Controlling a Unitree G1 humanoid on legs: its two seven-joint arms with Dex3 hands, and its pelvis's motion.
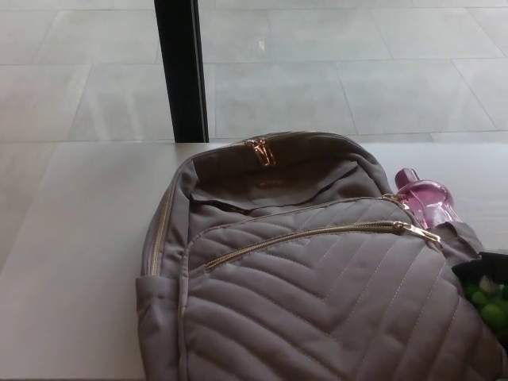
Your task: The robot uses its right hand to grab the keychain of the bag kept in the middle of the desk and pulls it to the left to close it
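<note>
A grey quilted backpack (317, 294) lies on the white desk (71, 238), its front facing up. Its front-pocket zip runs in a diagonal line, with the gold pull (421, 232) at the right end. A second gold pull (260, 151) sits at the top of the bag. A green plush keychain (486, 308) shows at the right edge, by the bag's side. Only a black part of my right hand (489, 266) shows, right around the keychain. My left hand does not show.
A pink bottle (429, 198) stands in the bag's right side pocket. Behind the desk's far edge rises a black post (181, 71), with pale tiled floor beyond it. Bare desk surface lies to the left of the bag.
</note>
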